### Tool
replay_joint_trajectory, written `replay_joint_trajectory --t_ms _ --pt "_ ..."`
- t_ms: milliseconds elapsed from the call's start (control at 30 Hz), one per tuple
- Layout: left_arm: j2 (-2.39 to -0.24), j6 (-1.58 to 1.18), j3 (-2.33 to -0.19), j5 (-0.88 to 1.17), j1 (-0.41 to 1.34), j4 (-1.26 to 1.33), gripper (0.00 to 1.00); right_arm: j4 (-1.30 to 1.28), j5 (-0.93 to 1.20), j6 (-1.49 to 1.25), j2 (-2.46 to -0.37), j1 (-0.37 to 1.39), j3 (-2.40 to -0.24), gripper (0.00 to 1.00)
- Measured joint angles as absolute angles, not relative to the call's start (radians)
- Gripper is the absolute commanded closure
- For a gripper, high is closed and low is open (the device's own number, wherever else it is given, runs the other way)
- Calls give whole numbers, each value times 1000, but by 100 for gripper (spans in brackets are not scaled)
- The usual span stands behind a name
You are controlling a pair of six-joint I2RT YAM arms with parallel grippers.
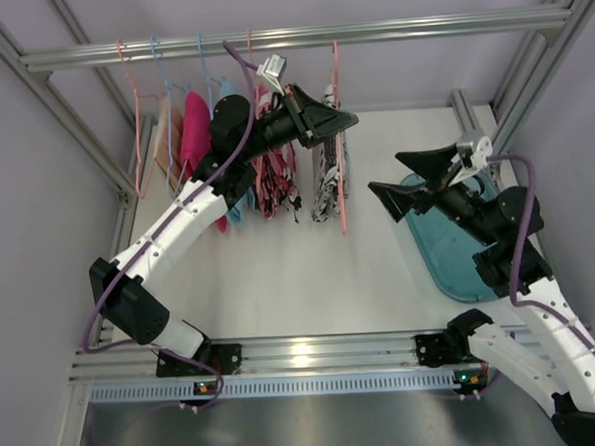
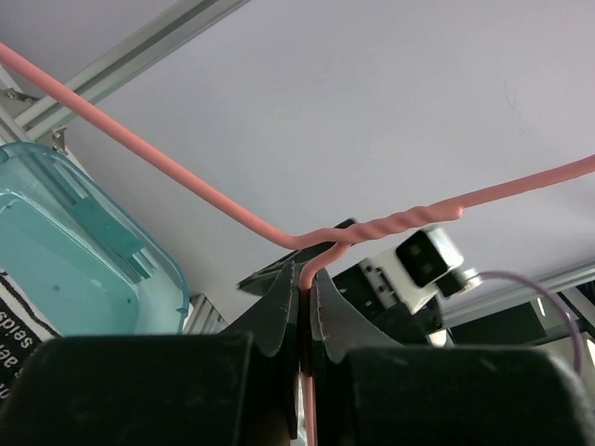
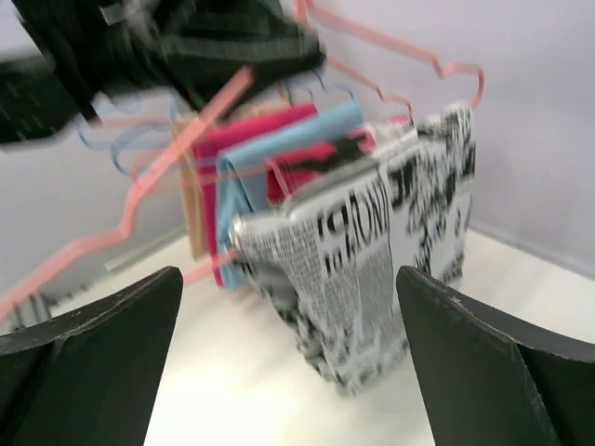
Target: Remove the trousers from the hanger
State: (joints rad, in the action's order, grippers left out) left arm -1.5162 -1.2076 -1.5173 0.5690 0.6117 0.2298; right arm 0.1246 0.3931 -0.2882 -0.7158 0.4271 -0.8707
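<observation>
Start with the rail (image 1: 299, 35) across the back of the table (image 1: 310, 292): a row of garments hangs from it, and none of the task's work is finished. The teal bin (image 1: 448, 266) on your right shows nothing inside in the top view.

The black-and-white print trousers (image 1: 326, 187) are draped over the pink hanger (image 1: 339, 132) at the right end of the row, not yet pulled off. The pink-red pair (image 1: 276, 184) hangs just to their left, untouched.

Your left gripper (image 1: 344, 118) has its jaws pressed together on the hanger's wire neck, just below the twist, so I judge the hanger to be steadied. Your right gripper (image 1: 386, 174) sits above the bin with its jaws spread wide, facing the print trousers but apart from them. What remains is to grasp the cloth and slide it off, then do the second pair.
</observation>
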Motion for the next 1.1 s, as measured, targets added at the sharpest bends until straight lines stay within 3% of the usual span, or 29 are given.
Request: replay_joint_trajectory --t_ms 200,433,800,1100 --pt "-1557 -1219 -1562 577 612 228 100 141 384 -147 -679 429 -711 1" --pt "-1578 -1225 -1602 580 617 216 100 280 384 -101 -811 453 -700 11" --pt "-1578 -1225 -1608 587 619 215 100 434 397 -35 -992 482 -734 41" --pt "-1578 -1225 -1608 584 618 216 100 490 332 20 -1089 489 -798 38"
